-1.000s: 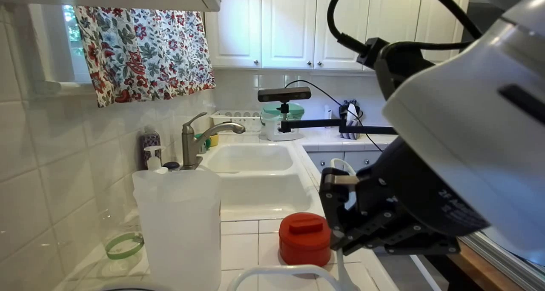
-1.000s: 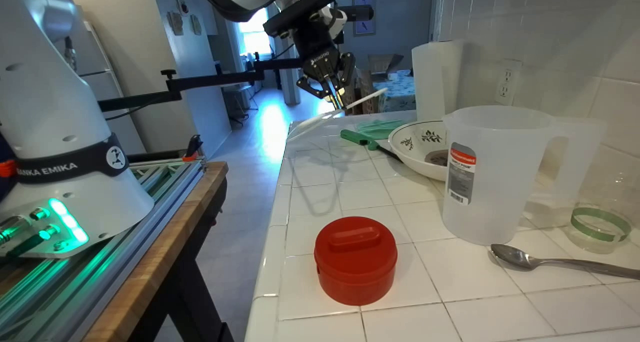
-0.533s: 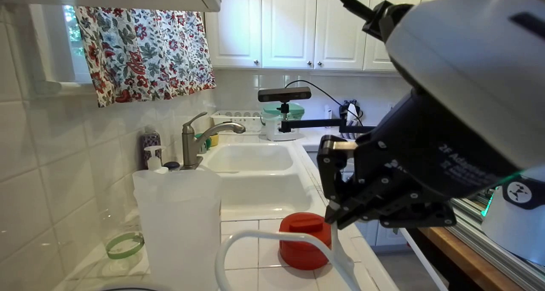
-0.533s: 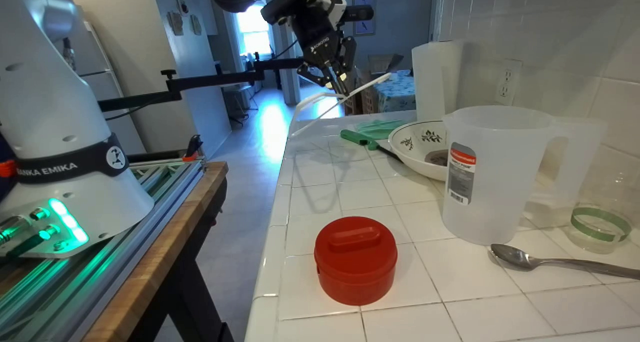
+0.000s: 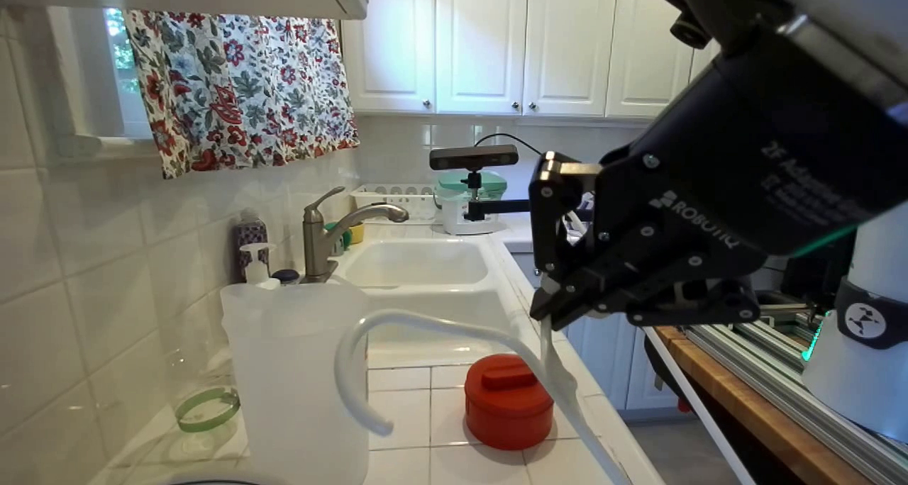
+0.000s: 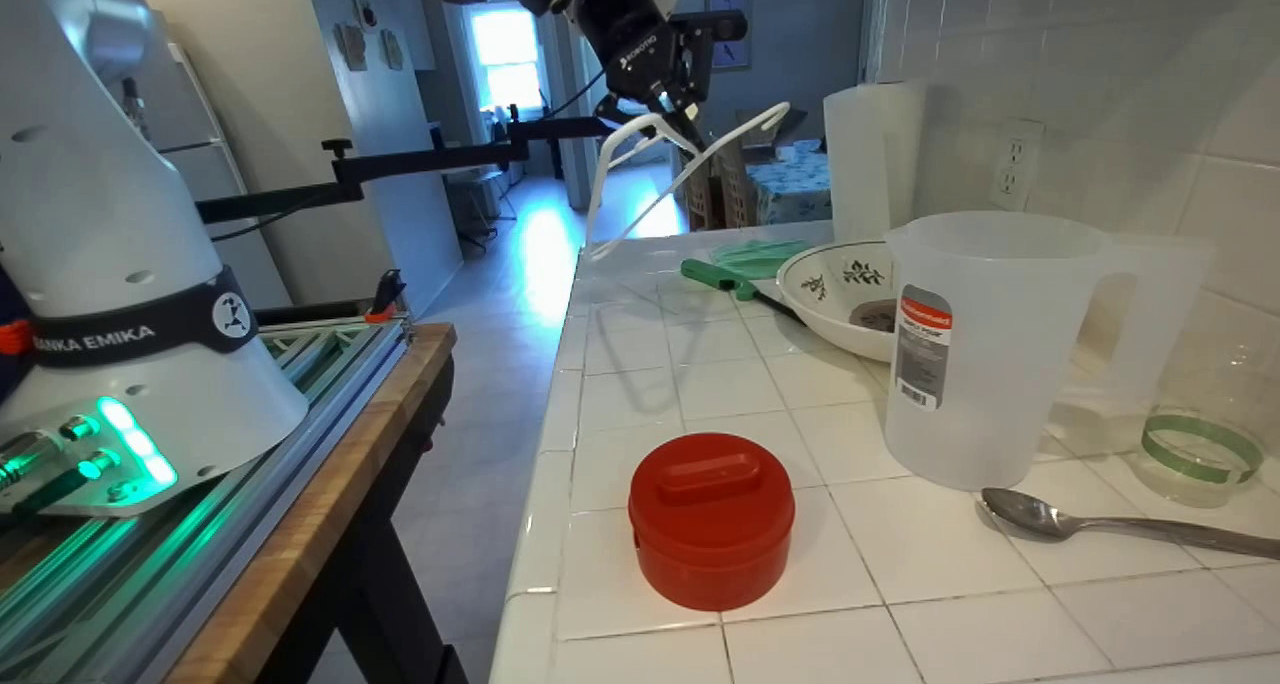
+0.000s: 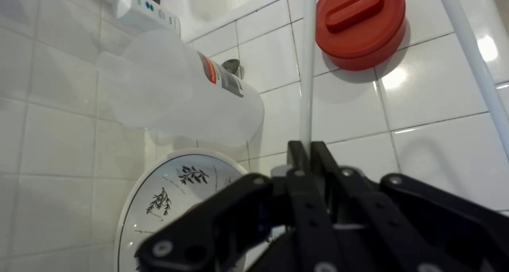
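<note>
We see the gripper [image 7: 306, 146] up in the air over the tiled counter [image 6: 800, 564], its two fingertips pinched narrow around one thin bar of a white hanger [image 7: 307, 65]. The hanger tilts, its curved end stretching toward the tiled wall [image 7: 59, 140] and a lower corner toward the counter's front edge [image 6: 545, 534]; in an exterior view we find it well apart from the red tub [image 6: 712, 524], though from the wrist one bar cuts across the tub's side in our line of sight. The tub stands upright near that front edge, and we have only a narrow strip of tile between the two. A broader band of tile runs from the tub to the cloudy plastic jug [image 6: 980, 364], upright with its handle toward the wall. Just beside the jug we find the bowl [image 6: 832, 314] and, on the sink side, a spoon [image 6: 1120, 526] lying flat; a clear jar [image 6: 1195, 454] with a green band stands near the jug's handle. A green-handled tool [image 6: 712, 274] points its dark end at the bowl's rim, and we cannot tell whether they touch. Past the tub, the pale rim of the sink [image 5: 454, 358] meets the tiles. Off the front edge we look down into an aisle of floor [image 6: 485, 484], bounded across by the wooden table [image 6: 320, 504] under the robot's base [image 6: 230, 394].
</note>
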Action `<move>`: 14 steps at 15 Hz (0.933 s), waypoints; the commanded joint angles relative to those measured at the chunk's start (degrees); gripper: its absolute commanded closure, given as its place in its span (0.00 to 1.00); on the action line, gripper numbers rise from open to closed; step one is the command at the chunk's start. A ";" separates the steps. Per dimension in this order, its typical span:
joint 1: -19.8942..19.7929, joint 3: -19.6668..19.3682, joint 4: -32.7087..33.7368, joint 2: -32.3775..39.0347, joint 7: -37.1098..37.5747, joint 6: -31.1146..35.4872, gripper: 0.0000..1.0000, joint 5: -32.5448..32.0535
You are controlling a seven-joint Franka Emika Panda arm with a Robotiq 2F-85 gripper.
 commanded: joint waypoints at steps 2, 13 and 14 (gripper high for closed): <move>0.72 1.54 0.54 -2.31 1.59 -3.72 0.98 -5.25; 1.61 1.95 0.39 -0.88 1.77 -4.15 0.92 -6.07; 1.61 1.95 0.39 -0.88 1.78 -4.15 0.92 -6.07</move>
